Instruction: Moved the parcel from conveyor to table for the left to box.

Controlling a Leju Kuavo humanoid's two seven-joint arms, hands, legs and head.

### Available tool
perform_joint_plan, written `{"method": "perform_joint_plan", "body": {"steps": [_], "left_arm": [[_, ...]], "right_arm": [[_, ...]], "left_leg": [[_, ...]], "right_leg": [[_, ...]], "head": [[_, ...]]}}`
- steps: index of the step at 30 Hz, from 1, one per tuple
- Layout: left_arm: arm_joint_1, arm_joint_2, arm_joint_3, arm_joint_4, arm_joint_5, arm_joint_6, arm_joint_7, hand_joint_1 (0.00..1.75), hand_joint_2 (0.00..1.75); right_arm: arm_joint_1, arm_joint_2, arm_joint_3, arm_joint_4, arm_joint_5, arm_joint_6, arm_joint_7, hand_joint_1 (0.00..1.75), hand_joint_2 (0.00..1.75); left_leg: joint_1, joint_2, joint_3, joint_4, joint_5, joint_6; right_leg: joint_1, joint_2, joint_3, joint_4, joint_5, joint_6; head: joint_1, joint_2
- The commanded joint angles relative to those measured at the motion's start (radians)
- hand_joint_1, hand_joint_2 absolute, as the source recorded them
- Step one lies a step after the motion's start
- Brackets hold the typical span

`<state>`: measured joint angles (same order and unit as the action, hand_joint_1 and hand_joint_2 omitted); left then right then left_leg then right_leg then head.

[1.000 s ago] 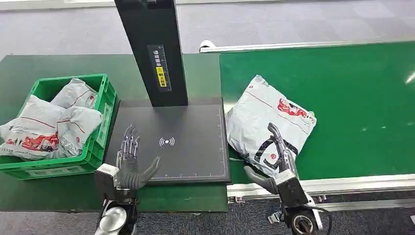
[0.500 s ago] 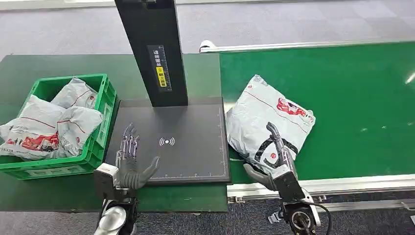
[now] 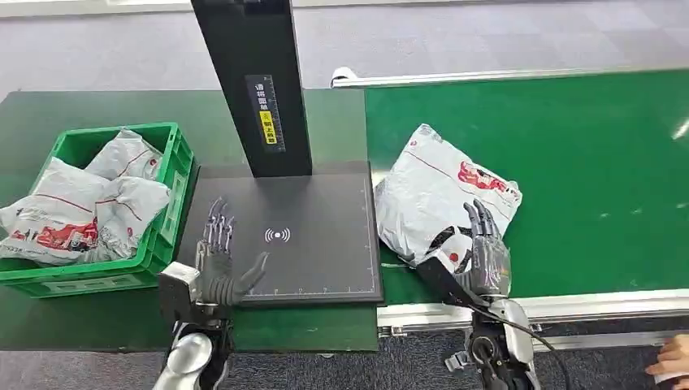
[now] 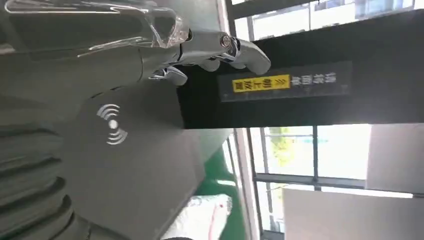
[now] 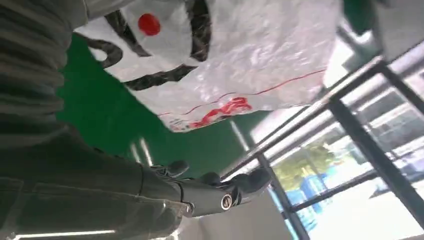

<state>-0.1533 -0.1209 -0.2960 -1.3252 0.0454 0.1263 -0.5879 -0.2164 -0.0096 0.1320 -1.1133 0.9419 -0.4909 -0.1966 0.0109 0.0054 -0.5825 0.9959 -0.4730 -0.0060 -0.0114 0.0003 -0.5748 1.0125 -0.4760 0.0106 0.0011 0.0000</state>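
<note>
White plastic parcel (image 3: 443, 191) lies at the conveyor's (image 3: 585, 162) near left corner. The right hand (image 3: 486, 258) hovers spread at its near edge, holding nothing. The left hand (image 3: 218, 264), spread, is over the black pad's (image 3: 317, 244) near left corner

Parcel (image 3: 443, 199): soft grey-white plastic mailer, crumpled and puffy, thin red line plus red and black print on its upper face. Lies flat on the green conveyor (image 3: 585, 162), at the belt's left end, one edge just beside the black scanner pad (image 3: 325, 244). Near corner, with the black print and a red dot, points toward the belt's front rail.
</note>
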Motion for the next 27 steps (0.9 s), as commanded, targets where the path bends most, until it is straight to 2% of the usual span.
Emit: {"method": "perform_joint_plan", "body": {"steps": [1,4,6,7,10,20,21,22,27], "left_arm": [[-0.085,-0.022,-0.048,0.116,0.084,-0.002,-0.026,0.0,1.75],[-0.085,-0.022,-0.048,0.116,0.084,-0.002,-0.026,0.0,1.75],[-0.079,-0.016,-0.044,0.105,0.098,0.014,-0.026,0.0,1.75],[-0.076,-0.013,-0.046,0.101,0.099,0.016,-0.027,0.0,1.75],[-0.065,-0.007,-0.049,0.086,0.103,0.025,-0.028,0.0,1.75],[-0.072,0.002,-0.064,0.095,0.113,0.032,-0.028,0.0,1.75],[-0.073,0.002,-0.064,0.096,0.114,0.032,-0.029,0.0,1.75],[-0.072,0.003,-0.065,0.097,0.116,0.033,-0.03,0.0,1.75],[-0.06,0.008,-0.065,0.084,0.122,0.038,-0.034,0.0,1.75]], "right_arm": [[-0.362,-0.061,-0.083,0.773,0.139,0.026,0.172,0.0,1.75],[-0.362,-0.061,-0.083,0.773,0.139,0.026,0.172,0.0,1.75],[-0.376,-0.053,-0.067,0.835,0.174,0.066,0.253,0.0,1.75],[-0.377,-0.05,-0.07,0.846,0.177,0.08,0.274,0.0,1.75],[-0.376,-0.051,-0.074,0.866,0.185,0.11,0.32,0.0,1.75],[-0.34,-0.045,-0.146,0.883,0.13,0.171,0.294,0.0,1.75],[-0.338,-0.044,-0.15,0.884,0.126,0.175,0.291,0.07,1.75],[-0.327,-0.039,-0.164,0.882,0.112,0.176,0.271,1.75,1.75],[-0.322,-0.019,-0.227,0.867,0.067,0.146,0.177,1.75,1.75]], "left_leg": [[0.0,0.0,0.003,-0.003,0.002,0.001],[0.0,-0.001,0.003,-0.002,0.001,0.001],[0.0,-0.004,0.003,-0.002,0.001,0.001],[0.0,0.0,0.003,-0.001,0.0,0.001],[0.0,-0.001,0.003,-0.001,0.0,0.0],[0.001,-0.004,0.006,-0.002,0.002,0.001],[0.0,-0.003,0.007,-0.001,0.001,0.001],[0.001,-0.005,0.008,-0.003,0.002,0.001],[0.0,-0.004,0.013,-0.003,0.002,0.001]], "right_leg": [[0.0,0.0,0.003,-0.004,0.002,0.0],[0.0,-0.001,0.003,-0.002,0.001,0.0],[0.0,-0.003,0.004,-0.003,0.001,0.0],[0.0,0.0,0.003,-0.002,0.001,0.0],[0.0,-0.001,0.002,-0.002,0.0,0.0],[0.001,-0.004,0.007,-0.004,0.001,0.0],[0.0,-0.003,0.008,-0.003,0.0,0.0],[0.001,-0.005,0.01,-0.005,0.001,0.0],[0.0,-0.004,0.015,-0.005,0.001,0.0]], "head": [[0.0,0.0],[0.0,0.0],[0.0,0.0],[0.0,0.0],[0.0,0.0],[0.0,0.0],[0.0,0.0],[0.0,0.0],[0.0,0.0]]}}
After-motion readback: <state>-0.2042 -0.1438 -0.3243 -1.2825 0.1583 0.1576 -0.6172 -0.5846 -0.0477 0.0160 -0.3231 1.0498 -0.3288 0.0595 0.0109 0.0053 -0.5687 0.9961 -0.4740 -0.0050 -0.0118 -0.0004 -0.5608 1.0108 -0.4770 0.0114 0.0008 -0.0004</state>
